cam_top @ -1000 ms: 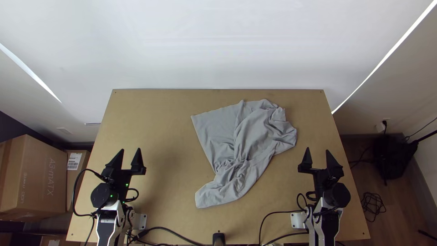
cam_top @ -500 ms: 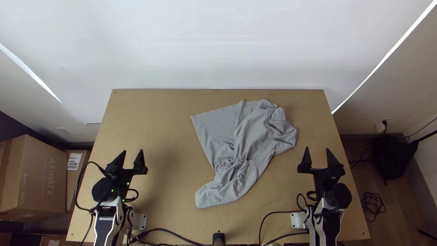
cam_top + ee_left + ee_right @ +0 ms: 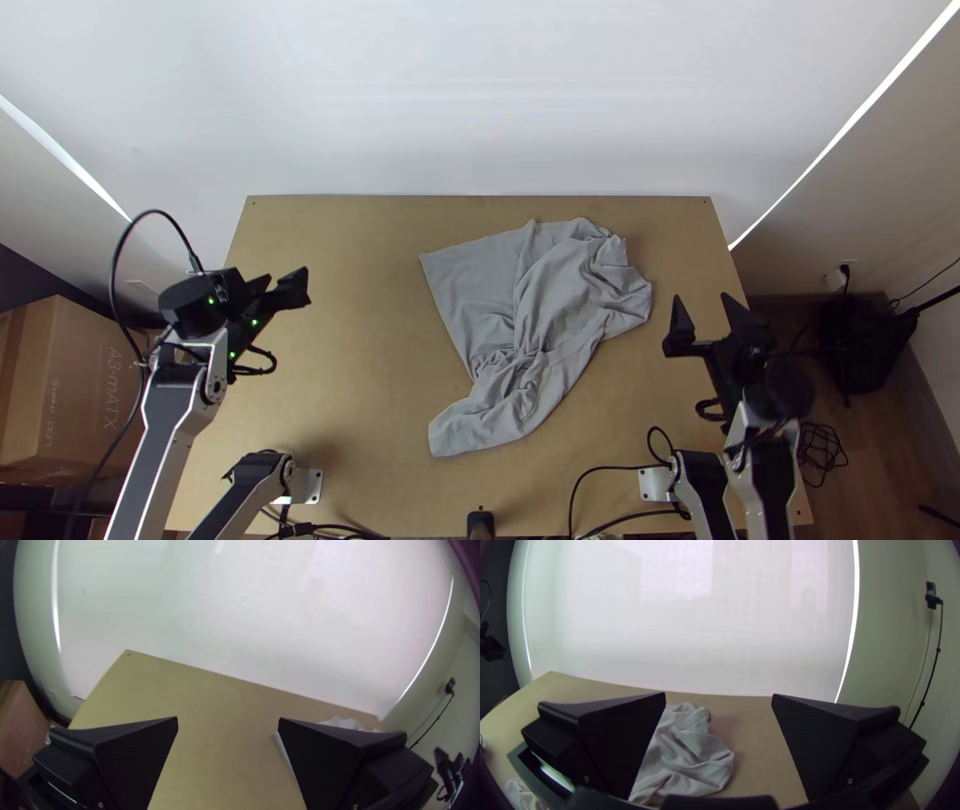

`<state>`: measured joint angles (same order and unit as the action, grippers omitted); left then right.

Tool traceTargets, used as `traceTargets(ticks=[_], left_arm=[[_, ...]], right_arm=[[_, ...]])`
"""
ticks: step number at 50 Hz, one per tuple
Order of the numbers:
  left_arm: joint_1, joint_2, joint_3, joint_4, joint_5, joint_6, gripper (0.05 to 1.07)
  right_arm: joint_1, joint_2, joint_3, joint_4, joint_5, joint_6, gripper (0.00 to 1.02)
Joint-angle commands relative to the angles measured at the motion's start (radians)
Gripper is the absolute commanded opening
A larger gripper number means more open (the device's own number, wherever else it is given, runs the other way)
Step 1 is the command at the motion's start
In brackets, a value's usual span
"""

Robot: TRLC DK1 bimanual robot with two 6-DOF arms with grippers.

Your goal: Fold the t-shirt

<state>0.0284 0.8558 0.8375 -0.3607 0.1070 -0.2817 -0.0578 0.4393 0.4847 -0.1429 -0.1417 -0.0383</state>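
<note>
While the left end effector (image 3: 287, 273) hangs over the bench (image 3: 340, 400) with its two fingers parted wide, the right end effector (image 3: 701, 297), its two fingers likewise apart, hangs nearer the t-shirt (image 3: 550, 290). The single grey t-shirt lies bunched on the one bench, between them. Compared with the earlier frame, both have moved up the top view, the left farther; the t-shirt is unchanged.
</note>
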Motion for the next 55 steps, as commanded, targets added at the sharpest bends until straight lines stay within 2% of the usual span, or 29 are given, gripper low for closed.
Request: traceTargets(ticks=[1, 3, 5, 9, 11, 17, 22, 31, 35, 41, 45, 48, 50, 55], left_arm=[[-0.01, 0.071, 0.115, -0.055, 0.079, -0.096, 1.02], [-0.015, 0.112, 0.163, -0.103, 0.123, -0.122, 1.02], [-0.028, 0.164, 0.219, -0.159, 0.16, -0.146, 1.02], [-0.067, 0.229, 0.293, -0.21, 0.165, -0.162, 1.02], [-0.084, 0.249, 0.305, -0.204, 0.165, -0.162, 1.02], [-0.122, 0.316, 0.342, -0.167, 0.165, -0.169, 1.02], [-0.145, 0.381, 0.385, -0.132, 0.166, -0.192, 1.02], [-0.174, 0.56, 0.502, -0.119, 0.145, -0.183, 1.02], [-0.2, 0.634, 0.543, -0.103, 0.112, -0.159, 1.02], [-0.242, 0.733, 0.595, -0.067, 0.103, -0.134, 1.02], [-0.252, 0.819, 0.643, -0.078, 0.103, -0.114, 1.02], [-0.26, 0.876, 0.661, -0.07, 0.103, -0.086, 1.02], [-0.271, 0.907, 0.669, -0.072, 0.103, -0.057, 1.02], [-0.295, 0.962, 0.678, -0.049, 0.094, -0.051, 1.02]], right_arm=[[0.075, 0.18, 0.184, -0.096, 0.028, -0.003, 0.98], [0.108, 0.225, 0.246, -0.144, 0.045, 0.008, 0.98], [0.148, 0.263, 0.311, -0.198, 0.051, 0.049, 0.98], [0.19, 0.305, 0.399, -0.256, 0.059, 0.09, 0.98], [0.216, 0.306, 0.419, -0.254, 0.062, 0.103, 0.98], [0.34, 0.331, 0.489, -0.265, 0.129, 0.16, 0.98], [0.386, 0.36, 0.512, -0.304, 0.131, 0.216, 0.98], [0.5, 0.366, 0.491, -0.339, 0.129, 0.248, 0.98], [0.51, 0.378, 0.488, -0.362, 0.126, 0.27, 0.97], [0.506, 0.412, 0.509, -0.406, 0.102, 0.354, 0.97], [0.501, 0.438, 0.529, -0.446, 0.044, 0.505, 0.97], [0.495, 0.463, 0.532, -0.501, -0.041, 0.647, 0.97], [0.501, 0.477, 0.529, -0.518, -0.059, 0.658, 0.97], [0.52, 0.486, 0.508, -0.56, -0.059, 0.655, 0.98]])
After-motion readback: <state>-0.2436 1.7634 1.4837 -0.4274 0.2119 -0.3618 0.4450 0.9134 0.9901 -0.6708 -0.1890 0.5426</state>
